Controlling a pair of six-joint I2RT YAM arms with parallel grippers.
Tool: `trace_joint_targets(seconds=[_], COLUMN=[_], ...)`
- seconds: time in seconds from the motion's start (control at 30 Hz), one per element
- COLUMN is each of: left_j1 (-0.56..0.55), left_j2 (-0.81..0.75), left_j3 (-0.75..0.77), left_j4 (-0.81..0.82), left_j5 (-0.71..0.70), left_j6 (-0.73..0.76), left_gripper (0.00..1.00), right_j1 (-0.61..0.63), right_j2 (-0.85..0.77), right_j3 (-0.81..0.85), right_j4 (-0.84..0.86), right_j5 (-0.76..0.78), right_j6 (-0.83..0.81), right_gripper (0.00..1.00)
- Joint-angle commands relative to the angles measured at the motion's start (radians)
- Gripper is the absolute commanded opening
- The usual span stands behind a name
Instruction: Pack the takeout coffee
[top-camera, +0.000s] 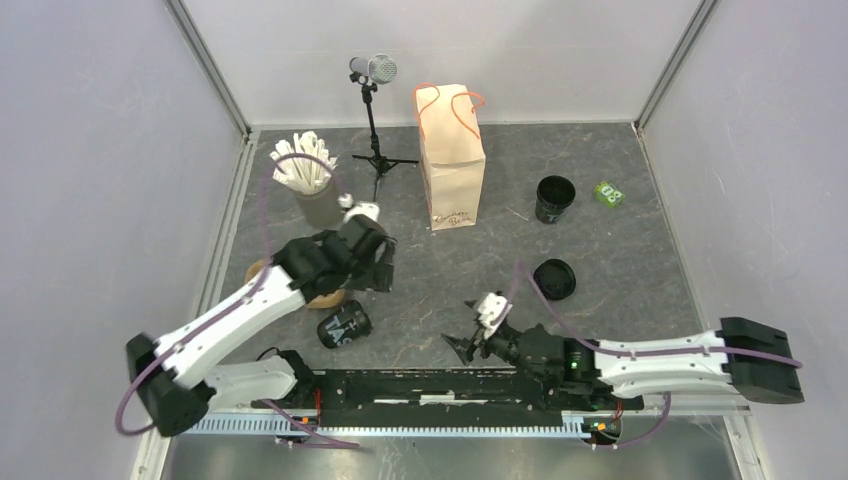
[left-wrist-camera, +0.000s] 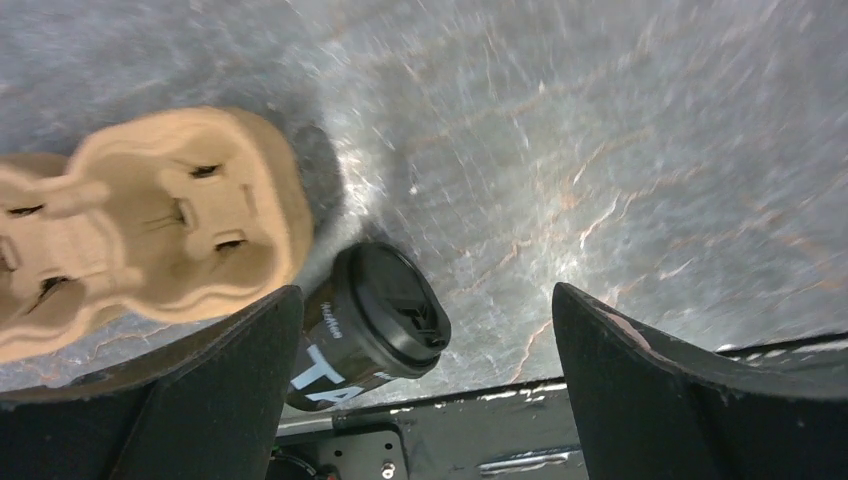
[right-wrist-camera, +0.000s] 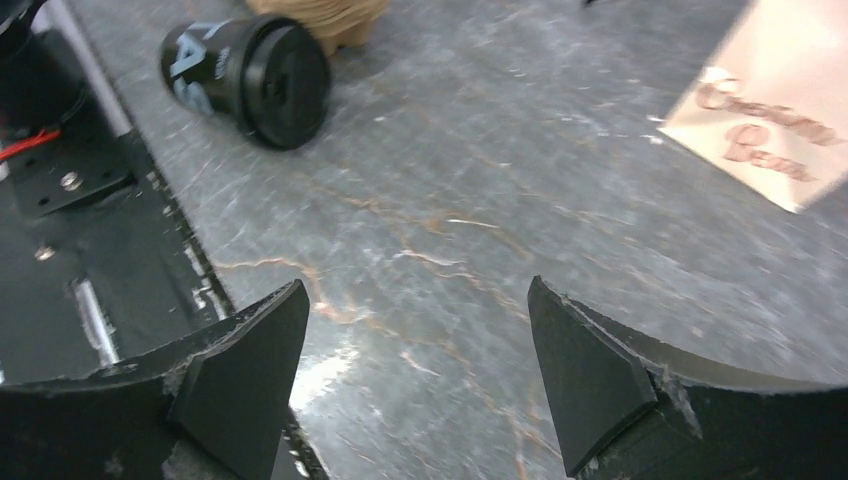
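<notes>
Evidently the pick-up is the step in hand. The takeout coffee (top-camera: 343, 325) lies on its side, lid on, at the lower left of the overhead view, just beside the cardboard cup carrier (left-wrist-camera: 150, 220). The left gripper (top-camera: 377, 265) hovers over it, jaws spread wide and holding nothing; in the wrist view the cup shows low between the fingers. The right gripper (right-wrist-camera: 418, 290) is likewise spread and empty, low at lower centre. The paper bag (top-camera: 452, 150) stands upright at upper centre, well apart. Next, by this reading, the right gripper must descend and close across the cup's body.
</notes>
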Motion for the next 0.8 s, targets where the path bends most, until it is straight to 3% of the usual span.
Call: trace_joint_targets(seconds=[0.0, 0.1, 0.27, 0.4, 0.77], left_j1=[0.115, 0.207, 0.208, 0.208, 0.209], left_j2=[-0.222, -0.319, -0.473, -0.576, -0.708], left_j3=[0.035, 0.071, 0.131, 0.12, 0.01], left_j4=[0.018, 0.014, 0.053, 0.109, 0.155], left_j5=[-0.085, -0.088, -0.135, -0.112, -0.06], left_j6=[-0.082, -0.067, -0.055, -0.021, 0.024], left_gripper=[1.0, 1.0, 1.0, 1.0, 1.0], right_j1=[-0.007, -0.015, -0.044, -0.075, -0.107], right_j2=[0.207, 0.36, 0.559, 0.695, 0.944], right_j3=[0.151, 0.247, 0.354, 0.463, 0.648], right_j4=[0.173, 0.249, 0.376, 0.385, 0.284], right_j5=[-0.202, -0.343, -0.454, -0.515, -0.473], right_j6=[-0.001, 0.021, 0.104, 0.176, 0.298], right_gripper=[0.86, 0.78, 0.74, 0.72, 0.75])
